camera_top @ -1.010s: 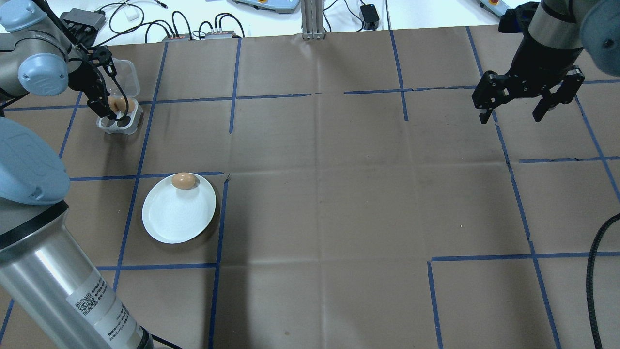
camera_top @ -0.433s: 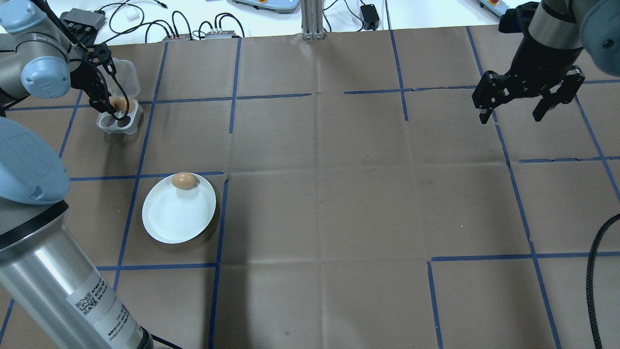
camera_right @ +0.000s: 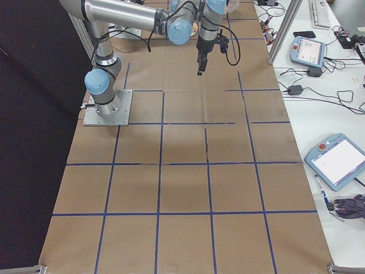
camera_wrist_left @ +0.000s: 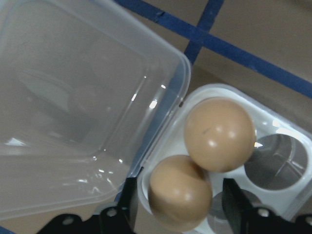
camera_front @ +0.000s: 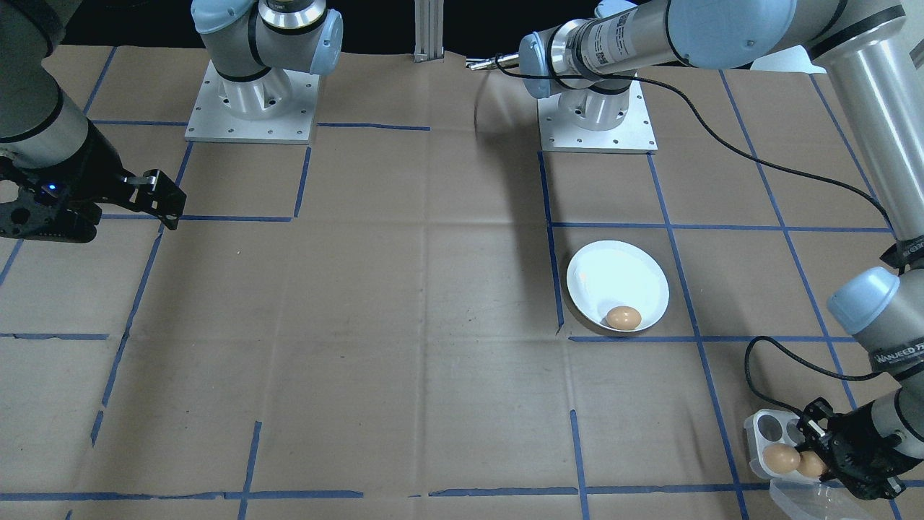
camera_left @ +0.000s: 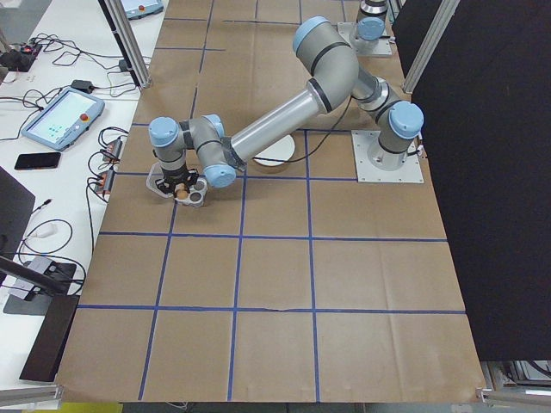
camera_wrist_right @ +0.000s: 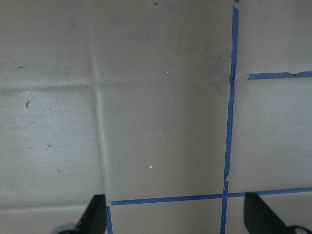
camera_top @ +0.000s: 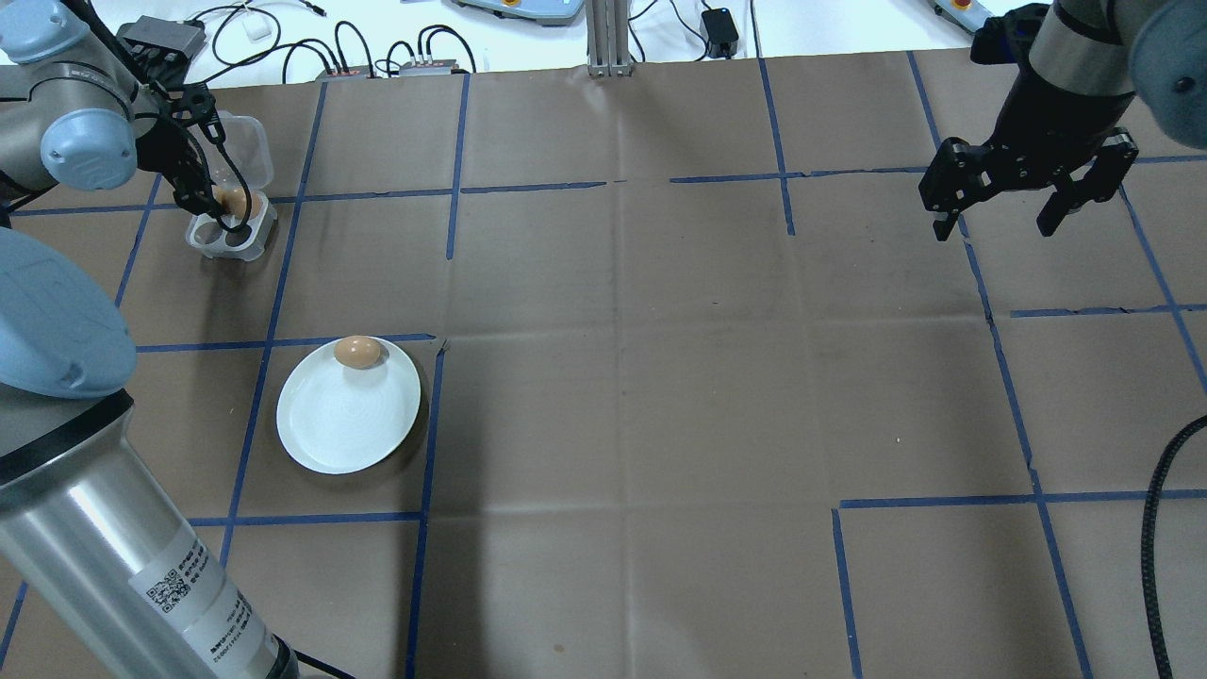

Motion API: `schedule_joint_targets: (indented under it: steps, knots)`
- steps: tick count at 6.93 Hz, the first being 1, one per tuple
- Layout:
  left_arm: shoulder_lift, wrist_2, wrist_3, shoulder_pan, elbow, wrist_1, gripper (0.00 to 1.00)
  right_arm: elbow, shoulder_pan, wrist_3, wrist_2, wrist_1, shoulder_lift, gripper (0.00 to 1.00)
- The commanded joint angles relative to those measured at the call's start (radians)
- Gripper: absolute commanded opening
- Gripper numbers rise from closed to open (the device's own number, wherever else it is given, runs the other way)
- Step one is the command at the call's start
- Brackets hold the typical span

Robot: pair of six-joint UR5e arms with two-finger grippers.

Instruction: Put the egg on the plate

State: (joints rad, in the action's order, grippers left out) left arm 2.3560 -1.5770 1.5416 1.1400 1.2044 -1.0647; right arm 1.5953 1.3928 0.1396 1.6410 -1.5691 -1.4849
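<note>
From the front, the left gripper (camera_front: 837,451) is down at the tray (camera_front: 766,433), its fingers either side of the inner egg (camera_front: 812,464) of 2; 1 egg (camera_front: 623,318) lies on the plate (camera_front: 613,271), near its rim, so this looks like the next pick. The tray sits near the table's corner, with its lid (camera_front: 808,502) flopped open beyond it. Overhead, the left gripper (camera_top: 215,203) is still over the tray (camera_top: 247,236), about where it was 1 s ago, closing on the tray egg (camera_top: 231,199); plate (camera_top: 349,415) and plate egg (camera_top: 357,352) are unmoved, and bare paper lies between tray and plate for the carry. The right gripper (camera_top: 1000,226) hangs apart and idle, well away. The left side view adds nothing new; nor does the right. The left wrist view shows fingers (camera_wrist_left: 127,200) apart, straddling the near egg (camera_wrist_left: 179,191), not yet clamped; the other egg (camera_wrist_left: 219,134) touches it, so a nudge is likely. The right wrist view shows open fingers (camera_wrist_right: 95,214) over bare paper.
</note>
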Motion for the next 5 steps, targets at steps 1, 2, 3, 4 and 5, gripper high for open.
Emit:
schedule_joint_targets:
  steps: [1, 2, 3, 4, 5]
  knots:
    - [-0.017, -0.001, -0.005, 0.007, -0.003, 0.000, 0.30, 0.000, 0.000, 0.000, 0.000, 0.000, 0.000, 1.00]
    - [-0.050, -0.009, -0.005, 0.010, 0.003, -0.017, 0.30, 0.000, 0.000, 0.000, 0.000, 0.001, 0.000, 1.00]
    - [-0.114, -0.015, -0.006, 0.010, 0.026, -0.058, 0.30, 0.000, 0.000, 0.000, 0.000, 0.000, 0.000, 1.00]
    - [-0.176, -0.018, -0.012, 0.010, 0.064, -0.104, 0.30, 0.000, 0.000, 0.000, 0.000, 0.001, 0.000, 1.00]
    - [-0.254, -0.018, -0.037, 0.010, 0.133, -0.121, 0.30, 0.000, 0.000, 0.000, 0.000, 0.001, 0.000, 1.00]
